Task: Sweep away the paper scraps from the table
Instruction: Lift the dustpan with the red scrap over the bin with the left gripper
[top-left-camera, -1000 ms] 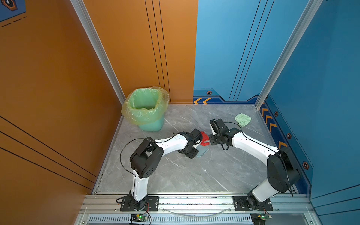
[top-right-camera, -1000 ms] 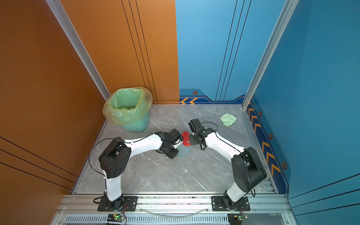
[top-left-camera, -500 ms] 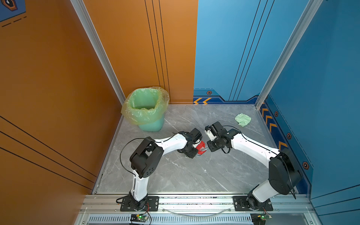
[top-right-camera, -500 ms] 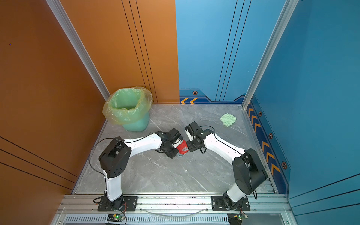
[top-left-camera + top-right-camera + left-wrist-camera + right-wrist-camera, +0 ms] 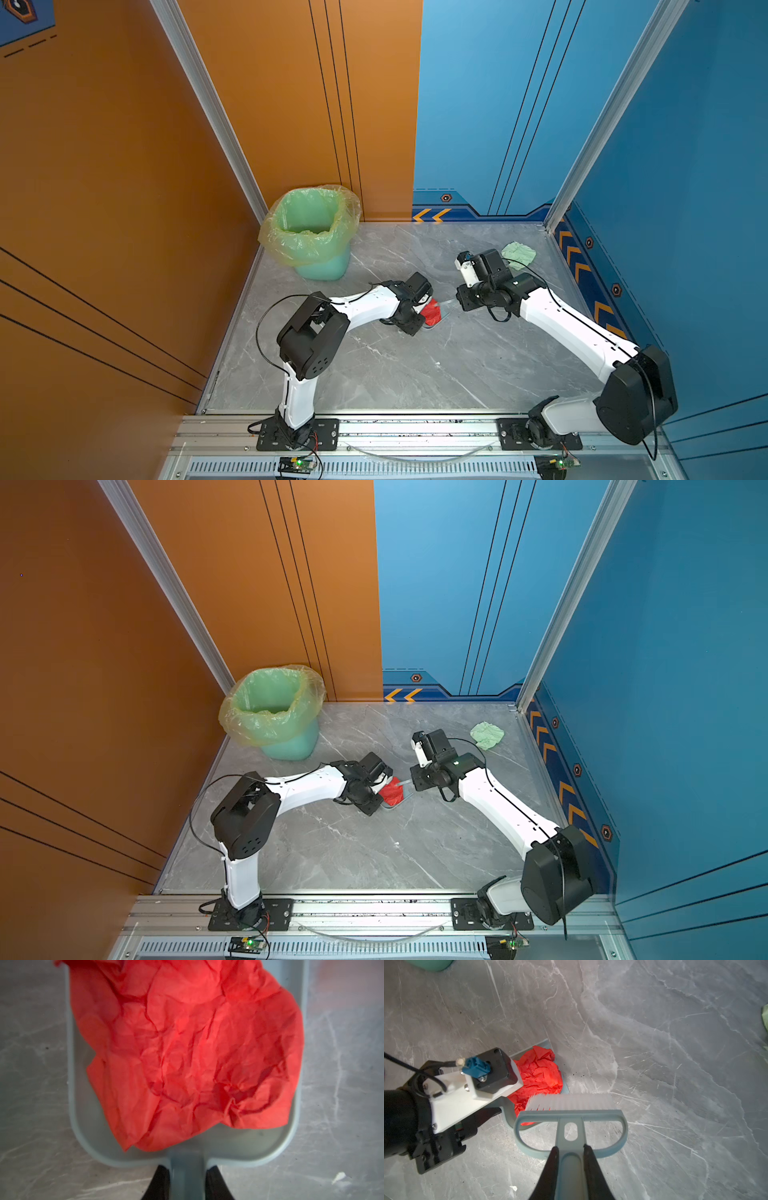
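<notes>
Left wrist view: left gripper [image 5: 185,1182] clenched on the handle of the dustpan [image 5: 239,1151], one black finger on each side of the stem. Pan lies flat on the table [image 5: 31,1084]. Crumpled red scrap [image 5: 187,1053] sits inside and fills most of the tray. Back wall and both side walls show as a thin bare margin around it. Pan's open lip runs out of frame.

Right wrist view: right gripper [image 5: 571,1153] clamped on the brush [image 5: 571,1120] handle. White bristles [image 5: 571,1102] are up against the near edge of the red scrap, at the pan's open lip. Marble beyond the bristles lies bare.

Both top views: arms meet mid-table, with pan and brush between the two wrists. Pale green scrap [image 5: 518,254] lies well apart from the pan, near the far right corner, close to the blue wall [image 5: 665,208] and just behind the right wrist. Bin [image 5: 322,266] with its liner [image 5: 291,249] stands in the far left corner against the orange wall [image 5: 124,208], apart from the left arm. Bare marble runs from the pan down to the front rail [image 5: 415,428], and a bare lane runs between the bin and the green scrap along the back edge
</notes>
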`<state>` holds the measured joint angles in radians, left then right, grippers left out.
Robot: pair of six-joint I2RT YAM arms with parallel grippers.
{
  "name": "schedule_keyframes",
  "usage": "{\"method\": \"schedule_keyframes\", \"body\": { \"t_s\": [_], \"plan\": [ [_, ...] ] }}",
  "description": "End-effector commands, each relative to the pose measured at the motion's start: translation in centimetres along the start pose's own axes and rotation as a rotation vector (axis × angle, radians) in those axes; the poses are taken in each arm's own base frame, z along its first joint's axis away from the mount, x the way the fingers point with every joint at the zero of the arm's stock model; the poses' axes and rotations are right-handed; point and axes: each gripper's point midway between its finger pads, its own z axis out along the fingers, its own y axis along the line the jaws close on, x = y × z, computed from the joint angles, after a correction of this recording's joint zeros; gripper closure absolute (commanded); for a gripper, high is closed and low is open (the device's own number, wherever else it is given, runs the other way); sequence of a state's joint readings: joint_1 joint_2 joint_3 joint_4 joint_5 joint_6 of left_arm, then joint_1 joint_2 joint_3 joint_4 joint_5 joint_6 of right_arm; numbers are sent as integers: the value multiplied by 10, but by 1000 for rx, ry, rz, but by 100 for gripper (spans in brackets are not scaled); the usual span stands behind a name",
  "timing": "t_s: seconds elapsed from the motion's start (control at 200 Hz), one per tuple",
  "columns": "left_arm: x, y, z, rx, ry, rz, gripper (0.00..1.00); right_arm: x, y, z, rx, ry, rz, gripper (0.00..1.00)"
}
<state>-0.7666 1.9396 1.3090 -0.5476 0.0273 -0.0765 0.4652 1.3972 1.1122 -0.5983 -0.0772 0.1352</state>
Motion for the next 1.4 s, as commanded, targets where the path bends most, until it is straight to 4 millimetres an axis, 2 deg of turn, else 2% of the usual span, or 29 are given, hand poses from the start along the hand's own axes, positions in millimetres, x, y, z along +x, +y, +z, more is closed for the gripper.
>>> {"method": "schedule_keyframes", "body": {
  "t_s": [0.0, 0.24, 0.375, 0.501, 0.661, 1.041, 1.397],
  "plan": [
    [-4, 3, -6, -25, -34, 6, 95, -8, -6, -13, -14, -61, 52, 100],
    [-12, 9, -33, -49, -86, 15, 95, -21, -46, -34, 57, -182, 211, 100],
    [-15, 14, -62, -75, -92, 26, 95, -21, -76, -40, 132, -225, 325, 100],
    [-20, 18, -89, -91, -127, 29, 95, -20, -90, -41, 156, -232, 383, 100],
    [-26, 28, -126, -121, -178, 35, 94, -17, -96, -38, 165, -224, 406, 100],
    [-35, 67, -221, -212, -322, 1, 92, -6, -95, -26, 155, -187, 418, 100],
    [-33, 133, -302, -359, -467, -99, 89, -3, -92, -16, 139, -162, 426, 100]
  ]
}}
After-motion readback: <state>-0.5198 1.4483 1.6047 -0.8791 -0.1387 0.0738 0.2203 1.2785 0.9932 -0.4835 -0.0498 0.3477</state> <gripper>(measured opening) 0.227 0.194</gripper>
